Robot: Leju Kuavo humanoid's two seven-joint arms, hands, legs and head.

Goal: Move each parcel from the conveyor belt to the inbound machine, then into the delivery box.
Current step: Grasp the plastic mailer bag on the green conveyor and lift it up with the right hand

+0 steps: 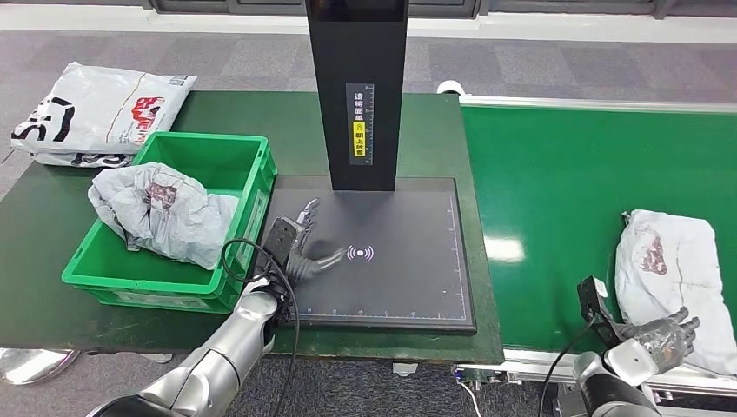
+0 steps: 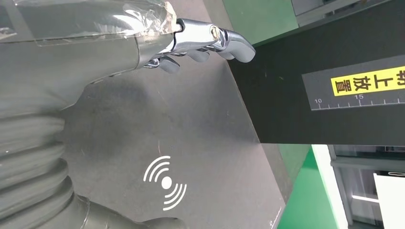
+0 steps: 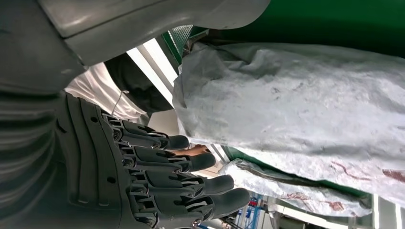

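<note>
Right hand (image 1: 662,335): fingers spread, grasping nothing, at the near edge of a crumpled grey parcel (image 1: 673,276) lying on the green conveyor belt (image 1: 556,200). The right wrist view reveals red print on it. Left hand (image 1: 300,246): fingers released, empty, over the black inbound machine (image 1: 408,261) plate. A second parcel (image 1: 161,213) lies in the green delivery box (image 1: 252,187).

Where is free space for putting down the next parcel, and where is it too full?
Free: the scanner pad right of the left hand, and the belt left of the parcel. Crowded: the green bin, holding a crumpled parcel.
</note>
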